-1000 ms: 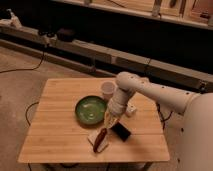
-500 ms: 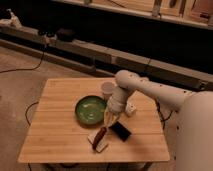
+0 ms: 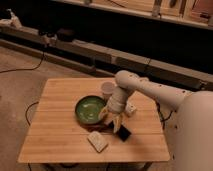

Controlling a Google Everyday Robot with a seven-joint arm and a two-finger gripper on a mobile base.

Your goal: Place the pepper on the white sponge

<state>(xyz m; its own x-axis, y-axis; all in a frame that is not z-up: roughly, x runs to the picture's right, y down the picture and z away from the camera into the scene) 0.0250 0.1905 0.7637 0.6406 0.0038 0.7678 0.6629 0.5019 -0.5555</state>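
Wooden surface (image 3: 55, 130) fills the middle, and the white arm (image 3: 150, 90) reaches in from the right, hardly moved from half a second ago. The green bowl (image 3: 90, 109) looks empty; what the cup (image 3: 106, 90) holds cannot be seen. The gripper (image 3: 112, 121) still hangs between the bowl and the black phone (image 3: 124, 132), just above the white sponge (image 3: 97, 141); it is open. The pepper, earlier a reddish streak at the sponge's far end, is now indistinct, so placement looks unconfirmed.
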